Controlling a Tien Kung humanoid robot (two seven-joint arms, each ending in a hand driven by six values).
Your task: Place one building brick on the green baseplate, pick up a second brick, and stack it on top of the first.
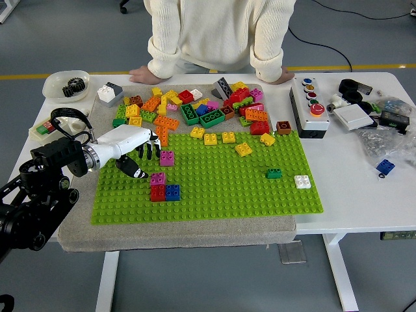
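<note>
The green baseplate (214, 179) lies on a grey mat. On its left part stand a pink brick (167, 158) and a cluster of a pink brick (158, 179), a red brick (158, 192) and a blue brick (173, 192). My left hand (144, 156), white with black fingertips, hovers over the plate's left edge just left of the single pink brick, fingers spread downward and holding nothing. A heap of loose bricks (195, 107) lies beyond the plate's far edge. My right arm is out of view.
A person leans on the far edge, hands (144, 73) flat on the table. Yellow bricks (227, 138), a green brick (273, 173) and a white brick (302, 182) sit on the plate. A button box (311, 107) and clutter lie right; a bowl (65, 85) sits far left.
</note>
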